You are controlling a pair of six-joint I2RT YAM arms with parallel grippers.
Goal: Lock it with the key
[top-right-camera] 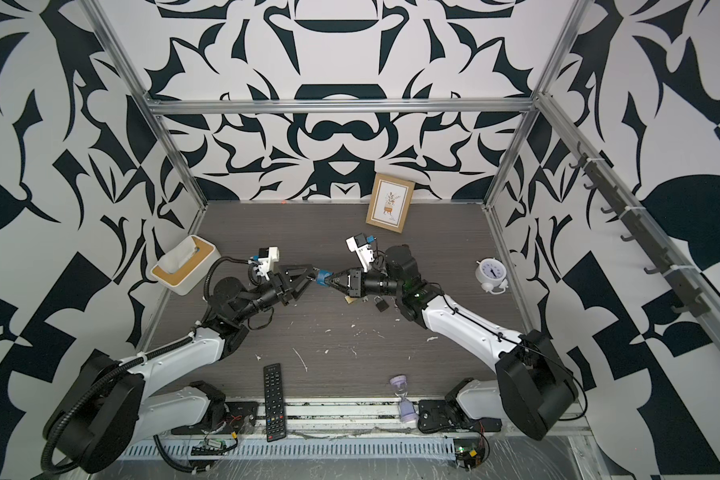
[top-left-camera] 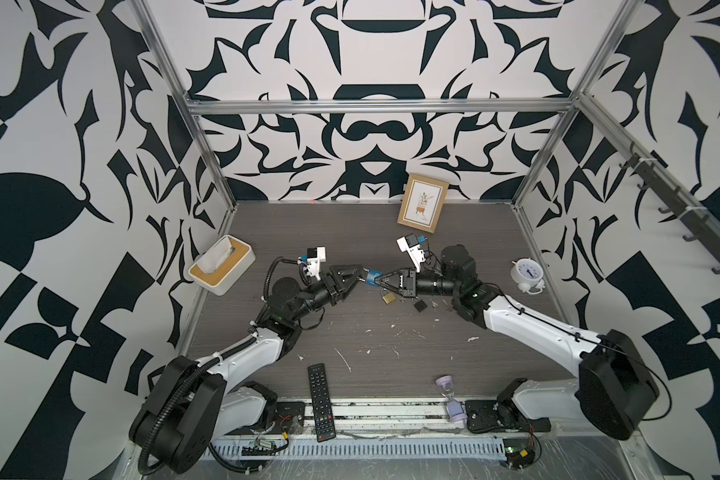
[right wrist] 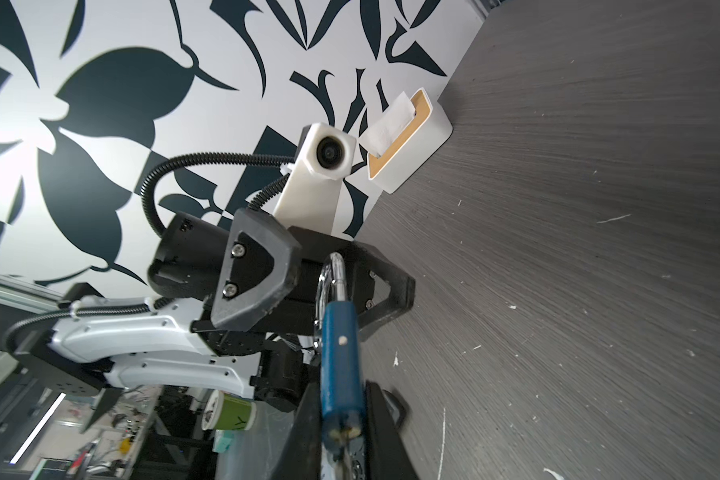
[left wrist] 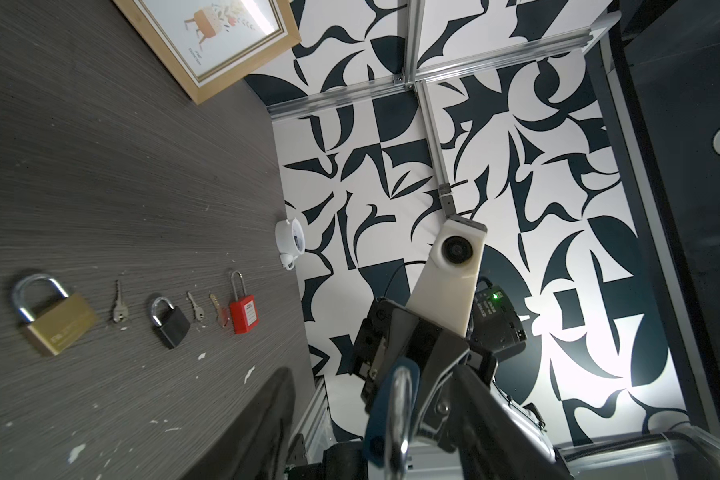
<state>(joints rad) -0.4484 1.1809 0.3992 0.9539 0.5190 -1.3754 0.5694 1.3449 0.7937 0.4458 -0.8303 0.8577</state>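
Right wrist: my right hand [right wrist: 341,399] clamped on blue padlock [right wrist: 337,365] body; left hand [top-left-camera: 359,275] gaping around shackle [right wrist: 336,274], gripping nothing. Likely rigid, heavy, slick; hold flat body sides.

The left arm [top-left-camera: 250,353] and right arm [top-left-camera: 528,322] wear white shells over black joints. A ribbed black conduit [right wrist: 208,157] follows the left. Two silver screws [right wrist: 238,249] sit in the left end effector's [top-left-camera: 360,275] triangular black finger [right wrist: 262,274].

Blue padlock [right wrist: 337,357], brass padlock [left wrist: 61,328], black padlock [left wrist: 174,328] and red padlock [left wrist: 244,318] show over a grey-grained table [left wrist: 100,166].
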